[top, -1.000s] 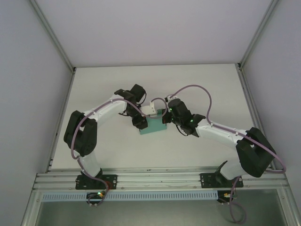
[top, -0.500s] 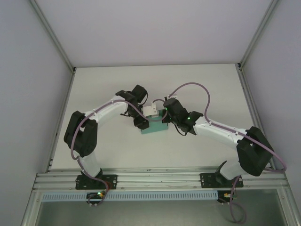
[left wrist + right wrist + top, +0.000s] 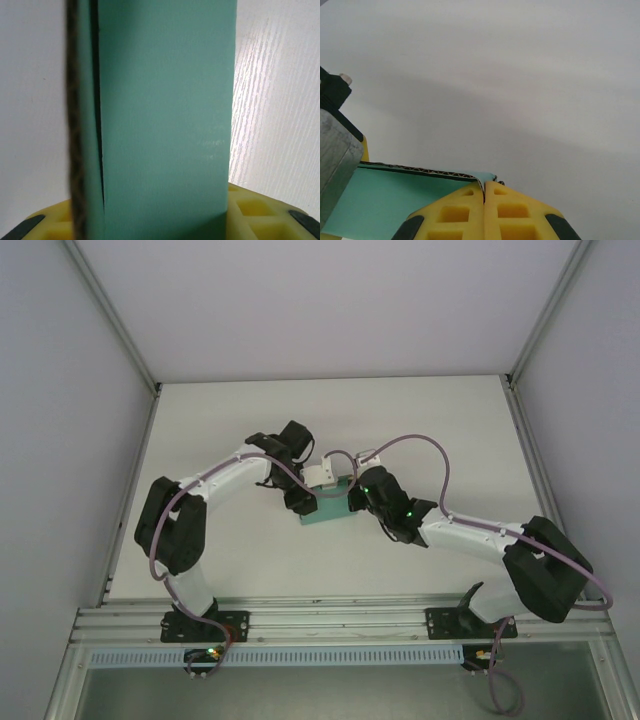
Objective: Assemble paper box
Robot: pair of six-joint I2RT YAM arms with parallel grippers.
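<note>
The paper box is sitting just on the 6 o'clock side of the middle of the white table. Both arms are hemming it in. Whether it is resting flat or lifted a little I cannot tell.

The left arm is reaching in from 9 o'clock and bending down over the box's 10 o'clock corner. Its black wrist and a white block are covering that end of the card in the top view. The right arm is coming in from 4 o'clock and hiding the box's 3 o'clock edge. A purple cable is arching over the right wrist toward 1 o'clock.

The left gripper is standing partly open. The teal card is filling the whole gap between its yellow fingers, so it is clamping the box across its width. The card's brown corrugated edge is showing at 9 o'clock in the left wrist view. The right gripper is pressing its yellow fingers tight together right at a corner of the box. Whether a sliver of card is caught in the seam I cannot tell.

Close up, the table is showing a pale, finely grained finish. Plain light-grey panels are walling it in at 9, 12 and 3 o'clock. An aluminium rail is carrying the arm bases at 6 o'clock.
</note>
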